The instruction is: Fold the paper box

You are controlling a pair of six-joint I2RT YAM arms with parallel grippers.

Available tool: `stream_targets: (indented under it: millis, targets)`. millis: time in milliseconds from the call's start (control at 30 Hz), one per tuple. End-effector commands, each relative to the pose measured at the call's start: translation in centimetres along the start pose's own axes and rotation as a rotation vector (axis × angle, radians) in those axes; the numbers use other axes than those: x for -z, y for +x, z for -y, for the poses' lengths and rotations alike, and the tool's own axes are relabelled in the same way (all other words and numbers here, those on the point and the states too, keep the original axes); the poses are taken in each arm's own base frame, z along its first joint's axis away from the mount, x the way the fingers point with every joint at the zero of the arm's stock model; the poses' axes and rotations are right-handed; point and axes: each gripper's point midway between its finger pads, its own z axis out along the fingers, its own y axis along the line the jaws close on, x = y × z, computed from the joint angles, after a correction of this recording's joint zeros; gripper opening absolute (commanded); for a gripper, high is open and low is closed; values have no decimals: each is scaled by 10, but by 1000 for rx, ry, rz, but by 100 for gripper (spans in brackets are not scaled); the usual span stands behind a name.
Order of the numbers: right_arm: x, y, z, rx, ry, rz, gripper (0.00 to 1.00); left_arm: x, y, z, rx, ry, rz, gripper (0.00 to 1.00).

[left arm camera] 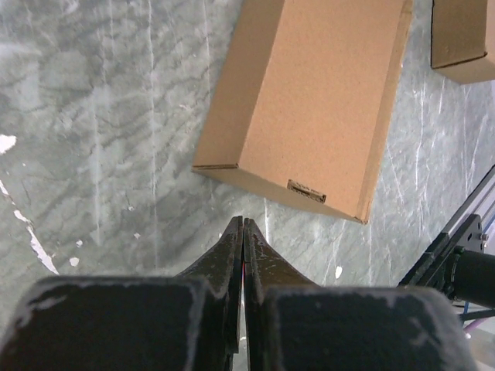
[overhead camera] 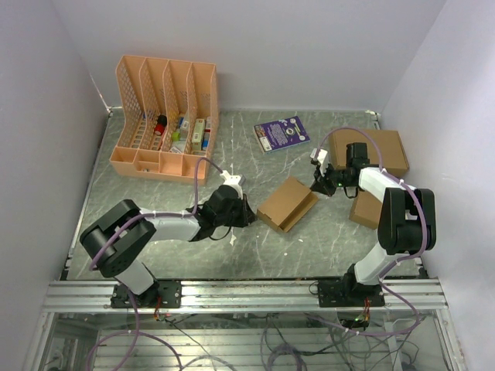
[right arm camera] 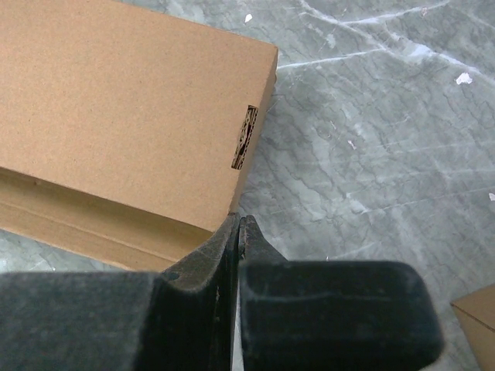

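The paper box [overhead camera: 288, 203] is a slim brown carton lying flat in the middle of the marble table, its lid down and a small tab slot showing near one edge. My left gripper [overhead camera: 247, 213] is shut and empty, just left of the box; in the left wrist view its tips [left arm camera: 244, 224] stop a short way from the box's near end [left arm camera: 309, 100]. My right gripper [overhead camera: 319, 186] is also shut and empty, at the box's right corner. In the right wrist view its tips [right arm camera: 238, 222] sit right by the corner of the box [right arm camera: 124, 124]; contact is unclear.
A second small brown carton [overhead camera: 364, 209] lies right of the box, under the right arm. A larger flat cardboard box [overhead camera: 377, 149] sits behind it. A purple booklet [overhead camera: 281, 133] lies at the back middle, and a peach file organiser [overhead camera: 166, 116] at the back left.
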Motion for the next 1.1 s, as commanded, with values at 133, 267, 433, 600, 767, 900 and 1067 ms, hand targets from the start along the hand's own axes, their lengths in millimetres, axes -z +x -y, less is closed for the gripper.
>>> stream_targets:
  millis: [133,267,433,600,767,900,1067]
  targets:
    - [0,-5,0,25,-17,14,0,1,-1,3,14,3,37,8]
    - [-1,-4,-2,29,-30,13,0,-1,-1,4,17,9,35,8]
    - [0,-5,-5,45,-43,17,0,-3,1,2,18,-2,28,9]
    - [-1,-3,-11,54,-75,16,0,-5,1,1,25,-9,30,9]
    - [-1,-2,-18,73,-112,21,0,-4,0,-1,35,-19,38,9]
    - [2,-3,-23,96,-122,23,0,-4,2,-5,35,-39,31,9]
    - [4,-4,-31,123,-151,33,0,-6,3,-10,29,-69,25,9]
